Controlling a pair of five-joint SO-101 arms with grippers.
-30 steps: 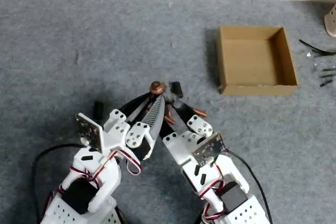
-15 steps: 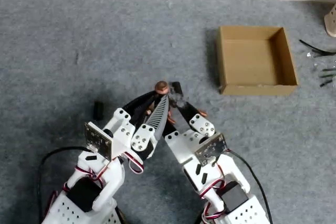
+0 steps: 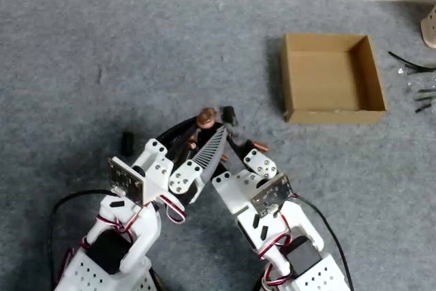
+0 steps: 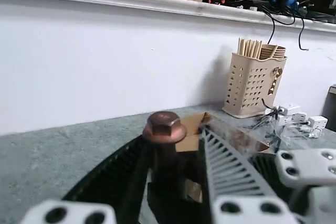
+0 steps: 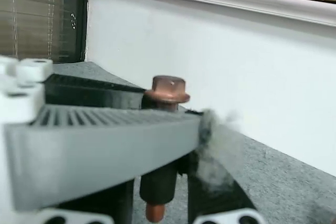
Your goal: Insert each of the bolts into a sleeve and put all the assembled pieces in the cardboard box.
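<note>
copper bolt [image 4: 164,127], black sleeve [image 5: 157,184], brown cardboard box [image 3: 332,115], grey table [image 3: 68,46].

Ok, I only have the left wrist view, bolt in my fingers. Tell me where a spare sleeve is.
Observer: One black sleeve lies alone on the carpet, off the left arm on its outer side.
Operator: Now report the box.
Observer: The cardboard box shows a bare cardboard floor, with no pieces in it yet.
Operator: Check below the bolt head.
Observer: In the right wrist view the bolt has a copper tip poking out under a dark collar, probably a sleeve.
</note>
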